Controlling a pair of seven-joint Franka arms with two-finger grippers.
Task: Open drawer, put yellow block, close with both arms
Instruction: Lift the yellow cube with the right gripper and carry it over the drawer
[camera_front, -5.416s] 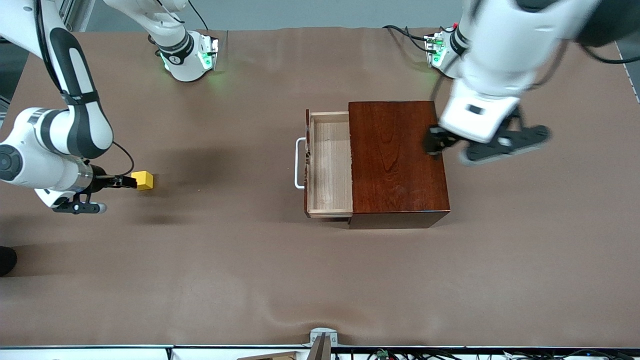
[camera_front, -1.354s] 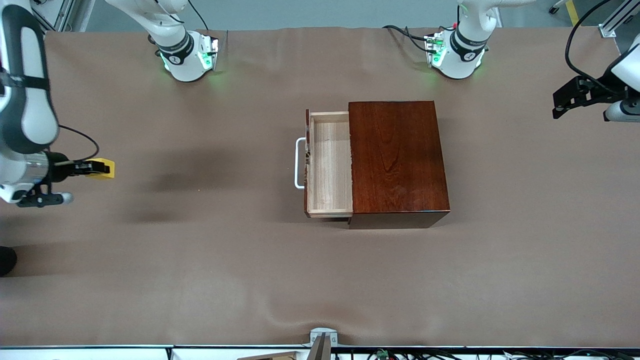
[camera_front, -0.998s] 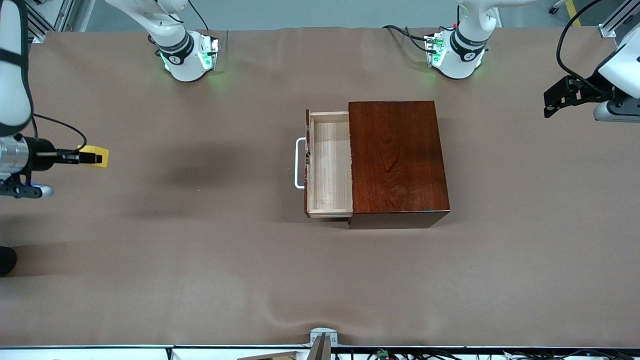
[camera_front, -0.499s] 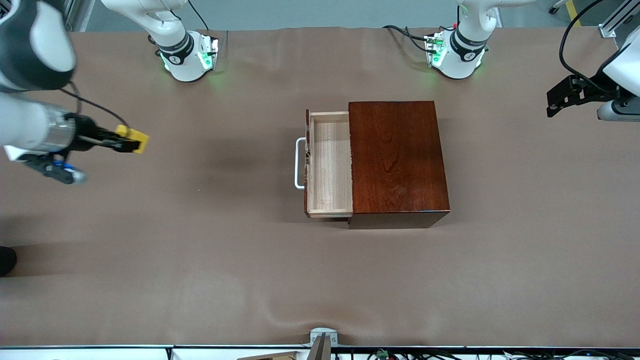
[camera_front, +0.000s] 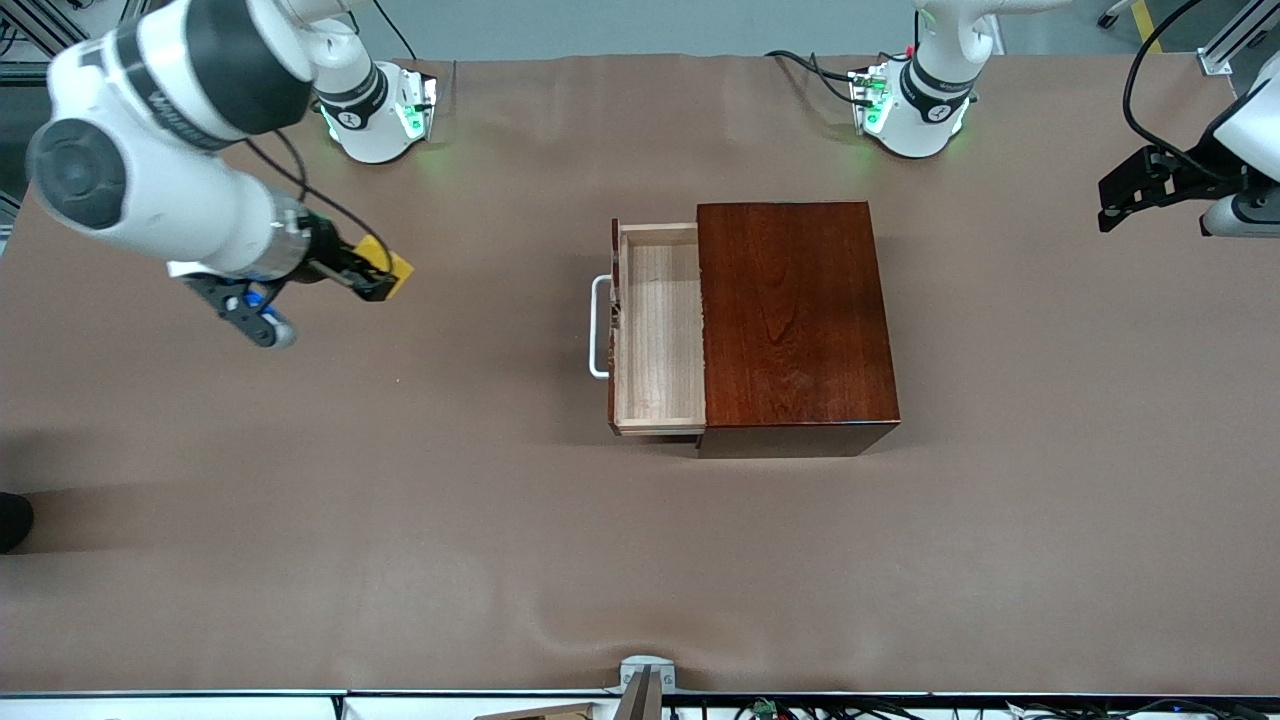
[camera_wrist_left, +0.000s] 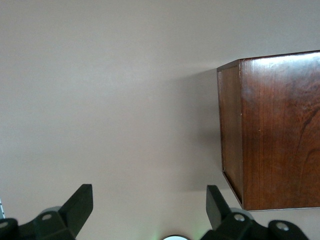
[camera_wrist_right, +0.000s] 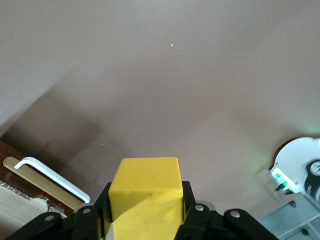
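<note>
The dark wooden box (camera_front: 795, 320) stands mid-table with its drawer (camera_front: 660, 330) pulled out toward the right arm's end, pale tray bare, white handle (camera_front: 597, 327) outward. My right gripper (camera_front: 378, 280) is shut on the yellow block (camera_front: 388, 266), up in the air over bare table between the right arm's end and the drawer. The right wrist view shows the yellow block (camera_wrist_right: 145, 192) clamped between the fingers (camera_wrist_right: 187, 200), with the handle (camera_wrist_right: 47, 175) farther off. My left gripper (camera_front: 1125, 200) hangs open over the table's left-arm end; in its wrist view the gripper (camera_wrist_left: 150, 212) holds nothing and the box (camera_wrist_left: 270, 130) lies ahead.
A brown cloth (camera_front: 400, 500) covers the table. The two green-lit arm bases (camera_front: 375, 110) (camera_front: 910, 105) stand along the edge farthest from the front camera. A small metal fitting (camera_front: 645, 675) sits at the nearest edge.
My right arm has lifted the yellow block off the table and swung it from the table's right-arm end toward the drawer. The left gripper has drawn away from the box and now hovers almost still.
</note>
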